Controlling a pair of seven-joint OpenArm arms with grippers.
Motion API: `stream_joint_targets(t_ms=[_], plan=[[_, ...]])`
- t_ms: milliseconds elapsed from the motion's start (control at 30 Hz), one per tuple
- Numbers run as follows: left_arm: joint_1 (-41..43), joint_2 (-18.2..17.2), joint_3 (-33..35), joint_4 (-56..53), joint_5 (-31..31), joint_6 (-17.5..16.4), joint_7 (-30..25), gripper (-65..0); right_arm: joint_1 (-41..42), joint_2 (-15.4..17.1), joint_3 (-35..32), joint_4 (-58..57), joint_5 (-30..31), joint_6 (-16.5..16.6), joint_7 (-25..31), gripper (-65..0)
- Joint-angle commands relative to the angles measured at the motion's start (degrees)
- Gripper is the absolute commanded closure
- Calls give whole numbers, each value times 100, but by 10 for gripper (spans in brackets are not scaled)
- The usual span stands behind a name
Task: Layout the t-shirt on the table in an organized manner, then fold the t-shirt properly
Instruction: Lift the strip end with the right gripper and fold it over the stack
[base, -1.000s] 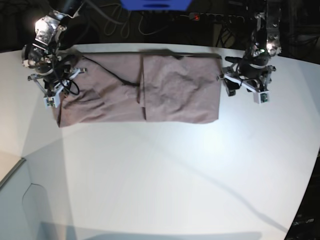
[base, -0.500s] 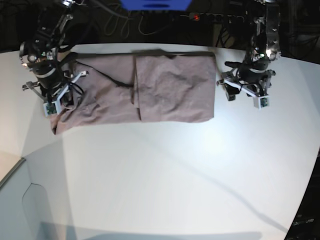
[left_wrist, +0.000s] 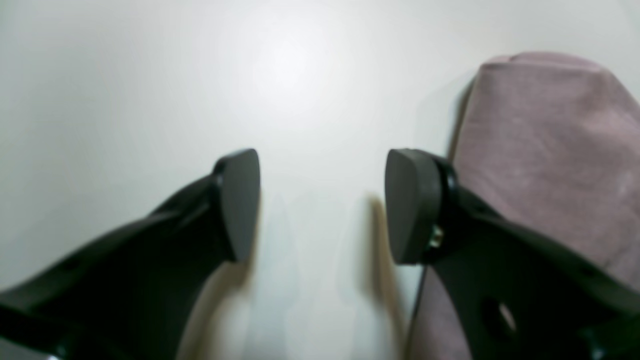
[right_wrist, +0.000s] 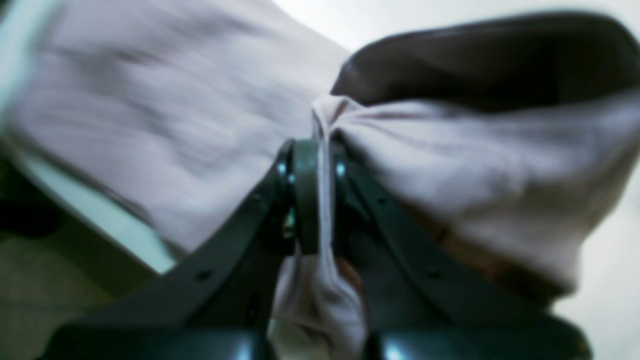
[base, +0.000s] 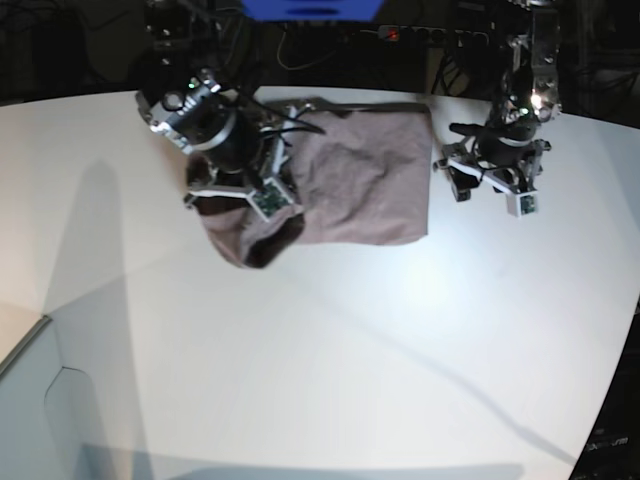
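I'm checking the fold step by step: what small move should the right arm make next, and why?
Probably carry the pinched end on across toward the shirt's far edge, then lower it. The right gripper is shut on the t-shirt, with that end lifted and draped over the flat half. The left gripper hangs open over the bare table beside the shirt, holding nothing.

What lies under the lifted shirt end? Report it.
The right end effector pinches the shirt and lifts that end; a dark hollow shows beneath. The table under it is hidden.

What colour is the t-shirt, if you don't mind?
Plain dusty mauve-brown t-shirt, no print; clearest in the base view.
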Motion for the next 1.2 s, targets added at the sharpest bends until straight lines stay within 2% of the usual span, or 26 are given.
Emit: stream_joint_targets(t_ms=[0,300,567,767,833,900,1000,1033,1100,1167], plan=[[-34,-32,-22,87,-16,-12,-115,-384,31,-31,-235,80,88,41,138,0],[-87,-32,-13,87,-16,-12,-115,-384,497,-31,-1668,-342,70,41,120,0],[-105,-23,-13,87,-16,-12,-115,-384,1024,-31,-2142,-650,70,41,120,0],[89,-102,-84,553,-7,-12,-71,-378,1279,-31,-1958,-659,70,41,112,0],[186,-208,-268,703,-16,-12,211,-333,1279,-31,-1764,-659,70,41,112,0],[186,-234,-418,720,-16,-12,589,-245,1279,-31,-1677,-659,70,41,120,0],[133,-234,-514,685,-16,-3,1055,-42,1279,-31,-1659,-659,70,41,120,0],[36,-234,-497,588,-16,5,1186,0,1279,-31,-1659,-659,70,41,120,0],[-131,-226,-488,360,-16,-12,1485,-15,1279,-31,-1703,-659,70,41,129,0],[-280,-85,-479,140,-25,-12,1670,0,1279,-31,-1703,-633,70,41,129,0]])
